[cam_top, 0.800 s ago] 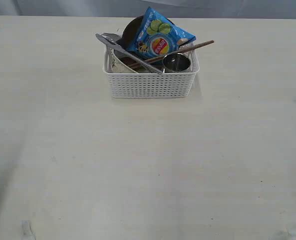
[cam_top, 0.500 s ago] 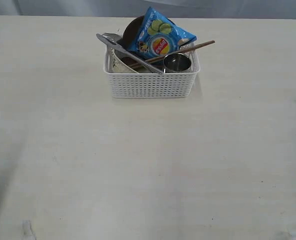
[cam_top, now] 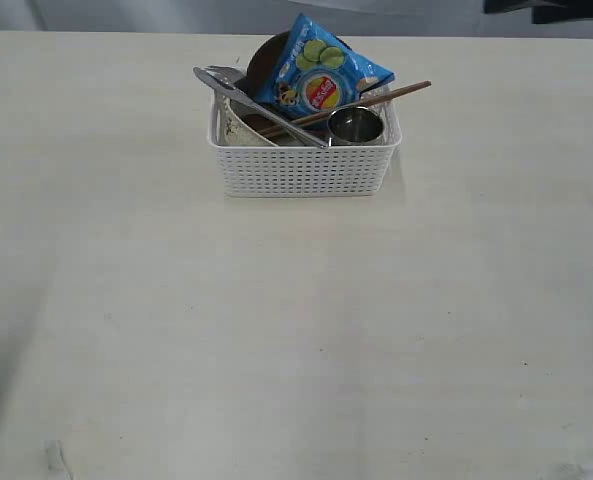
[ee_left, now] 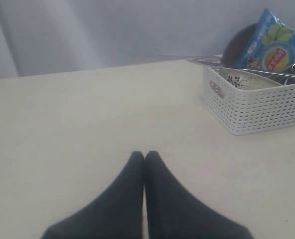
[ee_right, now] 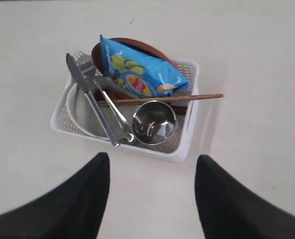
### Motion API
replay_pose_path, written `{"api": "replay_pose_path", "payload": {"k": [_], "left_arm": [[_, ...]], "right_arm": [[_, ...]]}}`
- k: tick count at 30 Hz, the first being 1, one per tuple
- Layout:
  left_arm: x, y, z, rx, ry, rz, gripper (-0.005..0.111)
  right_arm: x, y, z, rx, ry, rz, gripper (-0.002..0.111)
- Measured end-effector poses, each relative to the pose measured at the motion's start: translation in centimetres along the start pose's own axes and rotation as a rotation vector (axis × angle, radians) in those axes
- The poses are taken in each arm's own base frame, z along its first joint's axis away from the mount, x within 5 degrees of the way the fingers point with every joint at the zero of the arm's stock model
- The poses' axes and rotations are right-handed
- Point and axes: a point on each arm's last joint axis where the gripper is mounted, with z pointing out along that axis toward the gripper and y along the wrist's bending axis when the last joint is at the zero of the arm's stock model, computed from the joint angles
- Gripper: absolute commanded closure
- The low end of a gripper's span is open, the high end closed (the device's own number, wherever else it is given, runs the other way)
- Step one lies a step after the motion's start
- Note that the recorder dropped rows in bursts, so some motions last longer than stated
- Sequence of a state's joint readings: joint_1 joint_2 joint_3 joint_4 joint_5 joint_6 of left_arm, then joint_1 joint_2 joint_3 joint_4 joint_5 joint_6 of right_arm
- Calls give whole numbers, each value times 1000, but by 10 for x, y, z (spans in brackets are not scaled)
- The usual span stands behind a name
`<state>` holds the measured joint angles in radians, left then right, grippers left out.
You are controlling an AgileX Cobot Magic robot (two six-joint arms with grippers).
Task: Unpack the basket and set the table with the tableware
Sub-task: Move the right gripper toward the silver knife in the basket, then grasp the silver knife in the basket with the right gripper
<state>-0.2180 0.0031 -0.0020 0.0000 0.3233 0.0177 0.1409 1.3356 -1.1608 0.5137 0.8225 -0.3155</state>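
The white lattice basket (cam_top: 301, 170) stands at the far middle of the cream table (cam_top: 296, 330). It holds a steel knife (cam_top: 261, 108), a fork (ee_right: 107, 99), a steel cup (cam_top: 354, 125), a cream bowl (ee_right: 82, 117), a brown plate (cam_top: 261, 60) and wooden chopsticks (cam_top: 376, 98) lying across it. The wooden spoon is hidden. My right gripper (ee_right: 152, 158) hangs open above the table off to the right of the basket (ee_right: 187, 144), holding nothing. My left gripper (ee_left: 145, 155) is shut and empty, well above bare table, well away from the basket (ee_left: 256, 107).
A blue chip bag (cam_top: 321, 75) leans on top of the tableware at the back of the basket. A dark part of an arm (cam_top: 551, 8) shows at the top right edge of the exterior view. Grey backdrop lies behind the table.
A dark part of an arm has come into the top right edge of the exterior view. The basket and its contents have not moved.
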Motion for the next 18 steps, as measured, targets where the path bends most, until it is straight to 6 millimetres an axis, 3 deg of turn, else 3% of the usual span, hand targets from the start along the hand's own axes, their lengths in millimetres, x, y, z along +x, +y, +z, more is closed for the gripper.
{"api": "replay_pose_path", "payload": {"k": [8,13,18], "left_arm": [[0,0,0,0,0,0,107],[0,0,0,0,0,0,107],[0,0,0,0,0,0,107]], "right_arm": [[-17,50,83,-146,172,-136,58],[-21,60,138,-168,252,-159,58],[-19,74,173,-150,304,-245,58]]}}
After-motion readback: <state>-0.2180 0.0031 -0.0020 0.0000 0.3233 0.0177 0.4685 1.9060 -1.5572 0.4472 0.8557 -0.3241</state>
